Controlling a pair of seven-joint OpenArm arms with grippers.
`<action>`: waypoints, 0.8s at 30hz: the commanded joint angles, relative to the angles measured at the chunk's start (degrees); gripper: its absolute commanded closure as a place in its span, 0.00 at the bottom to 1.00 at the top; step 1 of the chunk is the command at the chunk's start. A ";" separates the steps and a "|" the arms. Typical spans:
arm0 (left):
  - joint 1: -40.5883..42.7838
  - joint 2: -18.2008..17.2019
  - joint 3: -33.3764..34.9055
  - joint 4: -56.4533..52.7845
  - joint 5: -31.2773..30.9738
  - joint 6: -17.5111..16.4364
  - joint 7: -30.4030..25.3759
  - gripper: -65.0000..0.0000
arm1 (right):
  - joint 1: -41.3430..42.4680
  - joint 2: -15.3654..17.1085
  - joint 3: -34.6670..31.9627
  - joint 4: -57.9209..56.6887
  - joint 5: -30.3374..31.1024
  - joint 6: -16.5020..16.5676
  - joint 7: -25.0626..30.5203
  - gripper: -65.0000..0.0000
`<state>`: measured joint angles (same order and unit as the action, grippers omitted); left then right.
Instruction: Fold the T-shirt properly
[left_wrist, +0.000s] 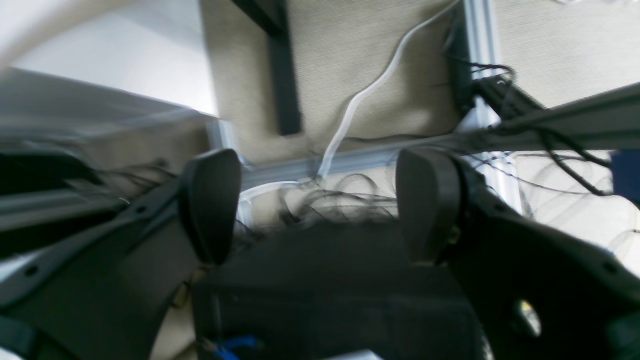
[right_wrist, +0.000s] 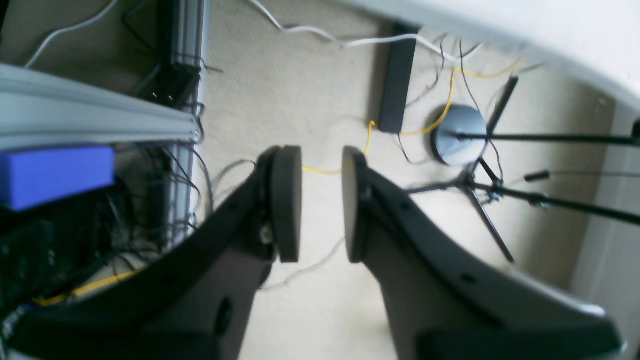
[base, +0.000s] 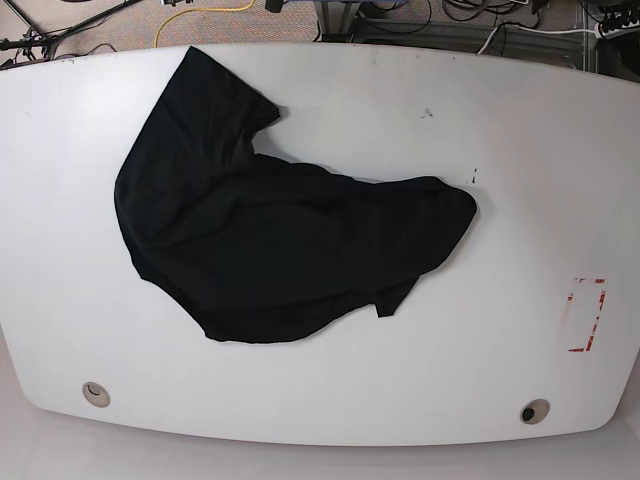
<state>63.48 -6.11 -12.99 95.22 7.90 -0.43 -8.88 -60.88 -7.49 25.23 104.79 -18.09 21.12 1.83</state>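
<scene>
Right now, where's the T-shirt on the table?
In the base view the T-shirt lies crumpled on the white table, left of centre, one end reaching toward the far left edge. The red-marked rectangle sits well off to its right.

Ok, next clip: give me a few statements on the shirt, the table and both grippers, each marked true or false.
1. The T-shirt lies crumpled and unfolded on the table. True.
2. The left gripper is clamped on the shirt. False: its jaws stand wide apart with nothing between them, above the floor and cables.
3. The right gripper holds nothing. True: a narrow gap shows bare floor between its pads.
4. Neither arm shows in the base view. True.
5. The red marking sits under the shirt. False: it lies apart from it, near the table's right edge in the base view.
</scene>
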 joint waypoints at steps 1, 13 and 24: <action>0.63 -0.19 -0.41 1.18 0.06 0.42 -0.82 0.30 | -0.92 -0.22 -0.06 0.78 0.36 0.04 0.87 0.81; -1.07 -0.40 -2.75 3.53 -0.48 0.42 -0.44 0.30 | -1.12 -0.17 0.26 1.22 2.88 0.03 1.85 0.81; -5.71 -0.80 -7.04 5.92 -0.81 0.45 0.05 0.30 | -0.86 0.31 0.19 5.87 13.07 0.70 2.18 0.81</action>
<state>57.19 -6.48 -19.49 99.74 7.46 -0.54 -7.60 -60.69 -7.42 25.08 109.25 -6.09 21.85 3.05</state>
